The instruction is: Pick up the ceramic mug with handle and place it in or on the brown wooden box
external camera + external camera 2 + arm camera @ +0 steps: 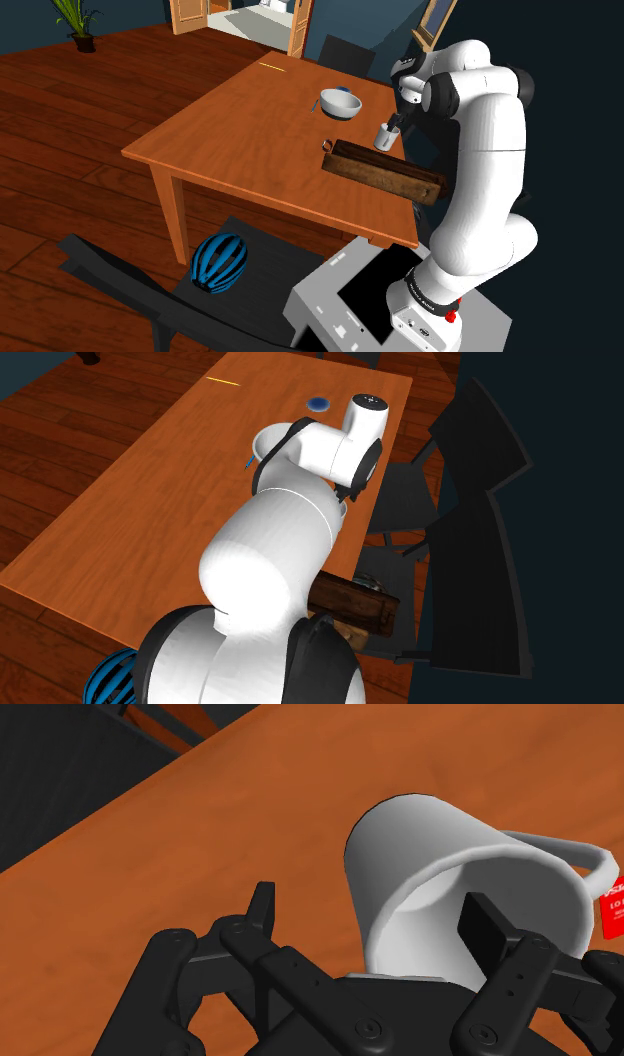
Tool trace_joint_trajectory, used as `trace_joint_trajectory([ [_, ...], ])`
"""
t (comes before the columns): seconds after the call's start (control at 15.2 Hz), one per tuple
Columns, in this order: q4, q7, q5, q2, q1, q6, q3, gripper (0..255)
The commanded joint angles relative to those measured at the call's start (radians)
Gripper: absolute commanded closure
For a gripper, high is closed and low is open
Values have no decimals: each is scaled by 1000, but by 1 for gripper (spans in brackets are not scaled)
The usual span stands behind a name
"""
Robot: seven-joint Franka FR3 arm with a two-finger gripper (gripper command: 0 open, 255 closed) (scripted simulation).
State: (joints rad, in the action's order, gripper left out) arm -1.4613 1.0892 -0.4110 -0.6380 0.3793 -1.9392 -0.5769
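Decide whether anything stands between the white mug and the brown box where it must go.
Nothing visible does. In the shoulder view the mug stands close beside the brown box, with nothing between them. The bowl sits off to the side, and the pincer is at the mug.

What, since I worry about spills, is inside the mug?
The white mug looks empty: pale inner wall and base show, with one finger of the open hand at its mouth. That finger covers part of the interior.

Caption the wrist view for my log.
Open tool straddles the wall of the white mug, one finger inside, one outside, brown table beneath.
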Motion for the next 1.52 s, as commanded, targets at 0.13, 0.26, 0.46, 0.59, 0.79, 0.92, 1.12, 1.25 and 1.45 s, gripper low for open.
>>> trace_joint_trajectory([
  [0.13, 0, 0, 0, 0, 0, 0, 0, 255],
  [0.26, 0, 0, 0, 0, 0, 0, 0, 255],
  [0.46, 0, 0, 0, 0, 0, 0, 0, 255],
  [0.59, 0, 0, 0, 0, 0, 0, 0, 255],
  [0.79, 6, -2, 3, 5, 0, 10, -2, 255],
  [0.92, 19, -7, 9, 14, -1, 31, -6, 255],
  [1.12, 41, -14, 18, 27, 0, 63, -11, 255],
  [1.25, 57, -19, 23, 34, 0, 85, -14, 255],
  [1.45, 83, -25, 30, 44, 3, 119, -18, 255],
])
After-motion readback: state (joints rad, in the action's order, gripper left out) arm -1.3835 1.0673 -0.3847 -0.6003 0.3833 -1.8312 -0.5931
